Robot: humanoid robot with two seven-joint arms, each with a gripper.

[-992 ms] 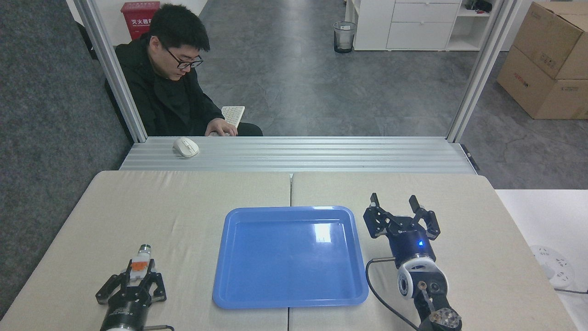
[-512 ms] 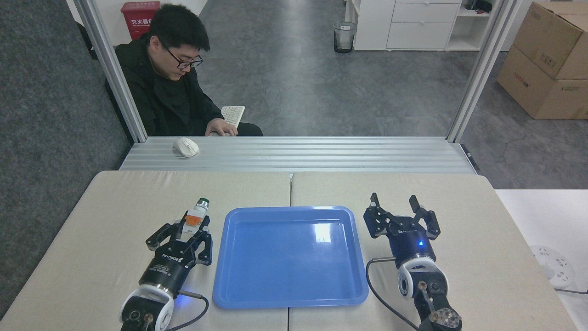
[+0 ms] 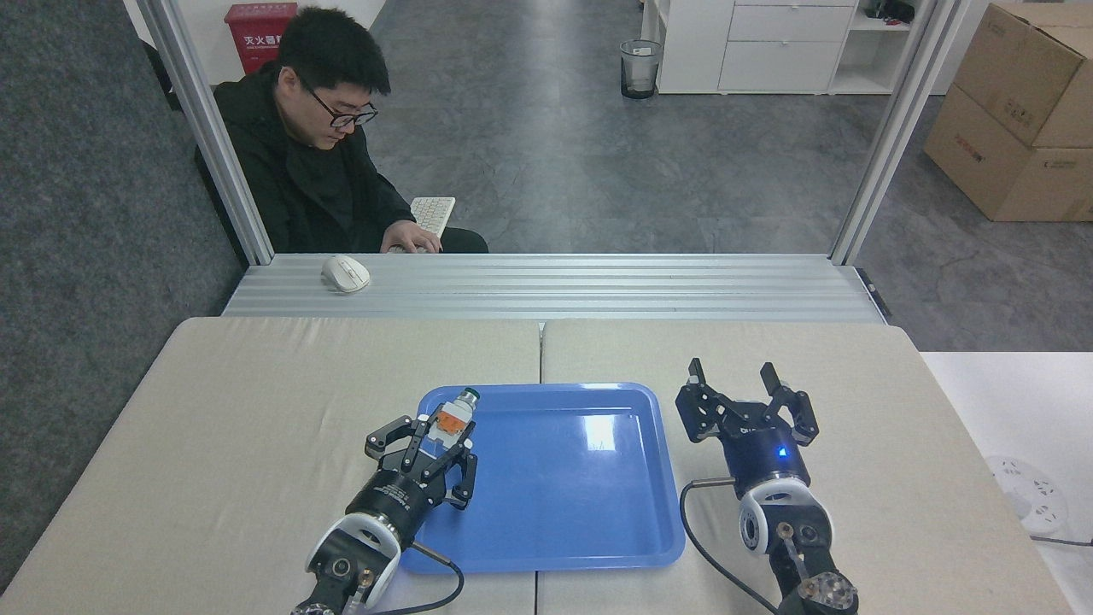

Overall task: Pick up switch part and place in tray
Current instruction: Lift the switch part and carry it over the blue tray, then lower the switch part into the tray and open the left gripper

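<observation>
My left gripper (image 3: 445,430) is shut on the switch part (image 3: 453,417), a small white block with an orange middle and a silver-green tip pointing up and to the right. It holds the part over the far-left corner of the blue tray (image 3: 546,547), which lies flat in the middle of the table. Right of the tray, my right gripper (image 3: 736,372) stands open with nothing between its fingers.
A person sits beyond the aluminium rail (image 3: 598,286) at the back left, one hand on a keyboard (image 3: 433,213). A white mouse (image 3: 345,273) lies on the rail. The table is two beige pads with a seam (image 3: 540,350) down the middle.
My left arm has carried the switch part rightward from the table's near-left area to above the tray's left side. The right arm has stayed still.
</observation>
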